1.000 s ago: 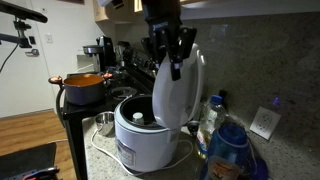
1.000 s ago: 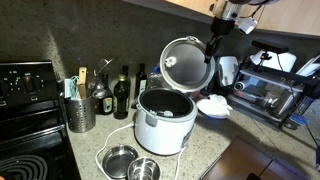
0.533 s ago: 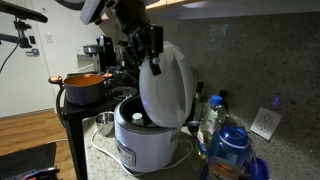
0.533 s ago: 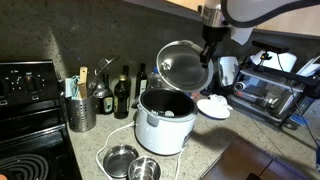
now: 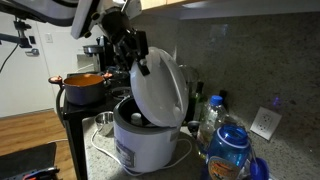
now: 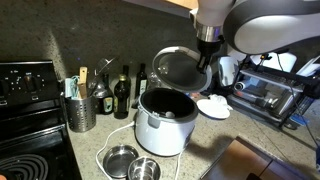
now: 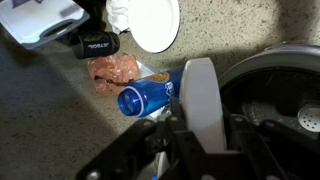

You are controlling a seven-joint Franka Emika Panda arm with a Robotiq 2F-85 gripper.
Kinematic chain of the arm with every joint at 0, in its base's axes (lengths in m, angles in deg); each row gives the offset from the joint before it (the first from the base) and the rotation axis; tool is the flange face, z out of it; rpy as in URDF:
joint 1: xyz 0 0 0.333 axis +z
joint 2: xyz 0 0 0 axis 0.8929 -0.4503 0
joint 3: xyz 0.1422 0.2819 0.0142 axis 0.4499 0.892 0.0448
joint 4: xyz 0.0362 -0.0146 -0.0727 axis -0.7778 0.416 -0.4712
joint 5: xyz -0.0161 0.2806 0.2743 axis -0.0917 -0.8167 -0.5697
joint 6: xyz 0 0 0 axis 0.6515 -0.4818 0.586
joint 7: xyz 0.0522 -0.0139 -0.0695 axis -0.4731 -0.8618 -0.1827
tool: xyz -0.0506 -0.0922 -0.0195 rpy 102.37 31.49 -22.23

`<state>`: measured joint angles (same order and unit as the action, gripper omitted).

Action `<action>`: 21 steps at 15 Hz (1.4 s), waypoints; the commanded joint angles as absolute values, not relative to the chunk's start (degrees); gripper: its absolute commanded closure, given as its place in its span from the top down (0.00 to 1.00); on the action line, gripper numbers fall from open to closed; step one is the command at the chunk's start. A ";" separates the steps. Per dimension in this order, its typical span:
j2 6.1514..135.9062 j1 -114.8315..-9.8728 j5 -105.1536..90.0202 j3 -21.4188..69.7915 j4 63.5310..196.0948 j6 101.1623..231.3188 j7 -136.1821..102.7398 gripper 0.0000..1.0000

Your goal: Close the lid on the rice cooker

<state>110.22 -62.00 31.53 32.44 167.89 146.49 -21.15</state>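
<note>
- While the arm is sweeping across above the rice cooker (image 5: 140, 148), the fingers (image 5: 141, 62) are carrying the lid (image 5: 160, 90) down with them; a second ago it was standing nearly upright, and now it is leaning well forward over the opening.
- Seen from the wrist view, the fingers (image 7: 177, 135) are straddling the white edge of the lid (image 7: 198, 95) and closing on it from both sides; they seem to be gripping it rather than only nudging it.
- The rice cooker (image 6: 163, 125) is sitting on the counter (image 6: 215, 140); in an exterior view the lid (image 6: 178, 68) is hanging tilted above the rear of the body, hinge side low, with its free edge not yet meeting the rim.
- Judging by the tilt, the closing is running about halfway; what is remaining is following the hinge's arc downward, then letting go or pressing until the lid is seating flat.
- Pulling against that arc is risking dragging the light cooker; the blue-capped water bottle (image 5: 232, 150) is standing just beside it.
</note>
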 commanded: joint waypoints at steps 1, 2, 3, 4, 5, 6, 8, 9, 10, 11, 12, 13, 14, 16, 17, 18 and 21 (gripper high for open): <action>112.87 -59.07 31.27 33.47 177.52 146.64 -22.07 0.09; 113.26 -58.54 32.28 33.61 178.65 147.22 -20.98 0.09; 113.84 -58.04 33.31 33.79 179.99 147.89 -19.76 0.09; 114.32 -57.51 34.16 33.75 181.23 148.76 -18.50 0.09; 114.83 -56.97 34.98 33.58 182.27 149.73 -17.48 0.09; 115.54 -56.40 35.56 33.27 183.29 151.02 -16.62 0.09; 117.02 -55.51 36.74 32.76 185.33 153.86 -14.95 0.09; 117.79 -55.24 37.23 32.55 186.27 155.56 -13.85 0.09; 118.61 -55.05 37.82 32.43 187.14 156.93 -13.12 0.09; 119.23 -54.98 38.22 32.34 187.83 158.11 -12.37 0.09; 119.87 -55.00 38.65 32.08 188.37 159.51 -11.99 0.59; 120.42 -55.11 38.99 31.71 188.80 161.09 -11.81 0.60; 120.66 -54.83 37.74 31.35 189.85 163.41 -12.63 0.66; 120.03 -53.73 33.65 30.22 192.87 168.89 -15.84 0.82; 119.57 -53.31 31.59 29.57 194.05 171.21 -18.20 0.89; 119.06 -52.85 28.99 28.78 194.89 173.14 -21.42 0.96; 117.40 -50.78 17.90 25.36 195.84 175.77 -34.65 1.00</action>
<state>118.51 -52.82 25.98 28.69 195.48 173.45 -24.03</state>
